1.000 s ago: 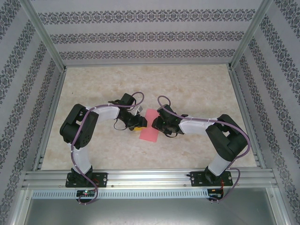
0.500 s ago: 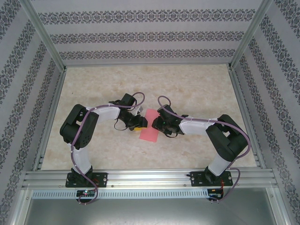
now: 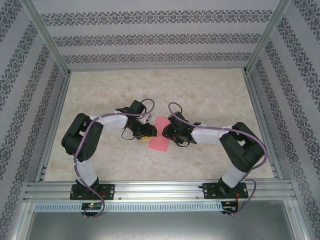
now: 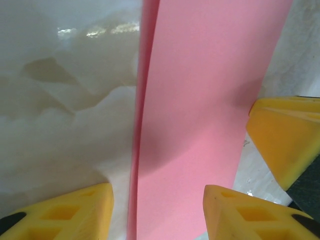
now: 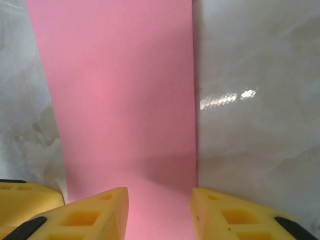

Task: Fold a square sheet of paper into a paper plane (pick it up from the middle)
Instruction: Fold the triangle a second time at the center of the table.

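The square sheet of paper (image 3: 160, 134) is pink and lies flat on the marble table, folded into a long rectangle. Its doubled edge (image 4: 136, 150) runs along the left in the left wrist view. My left gripper (image 3: 148, 131) is at the sheet's left side, open, with its yellow fingers (image 4: 80, 210) low over the table on either side of the paper (image 4: 200, 100). My right gripper (image 3: 167, 132) is at the sheet's right side, also open (image 5: 159, 200), above the paper's (image 5: 120, 90) right edge. Neither holds it. A paper plane is out of view.
The marble tabletop (image 3: 210, 95) is bounded by aluminium rails and patterned walls. The other arm's yellow finger (image 4: 285, 135) sits close at the right of the left wrist view. Bare table (image 5: 250, 125) lies beside the paper.
My left gripper's jaws have spread a little wider and the left arm's elbow has shifted slightly left. The paper and the right arm have not moved.
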